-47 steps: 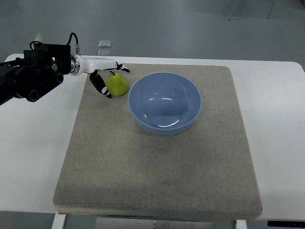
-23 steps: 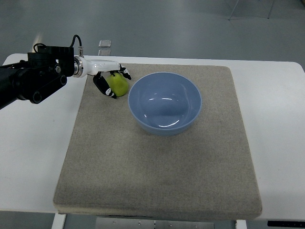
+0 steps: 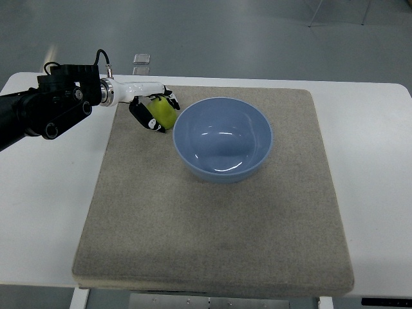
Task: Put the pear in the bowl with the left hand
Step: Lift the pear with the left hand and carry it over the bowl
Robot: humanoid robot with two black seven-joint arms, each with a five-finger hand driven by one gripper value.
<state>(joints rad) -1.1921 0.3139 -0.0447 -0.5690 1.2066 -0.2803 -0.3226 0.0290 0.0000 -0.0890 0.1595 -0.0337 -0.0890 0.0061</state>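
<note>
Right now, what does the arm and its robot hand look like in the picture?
Only the left arm shows, from the picture's left edge. It is black and blocky, with round joint covers and a thin black cable looping over its top. A silver ring joins it to a slim white wrist. The left robot hand has black fingers with white patches near the tips. The right arm is not in view.

Glossy smooth blue bowl [image 3: 223,139], rough matt cloth mat [image 3: 212,232], smooth white table [image 3: 48,193]
</note>
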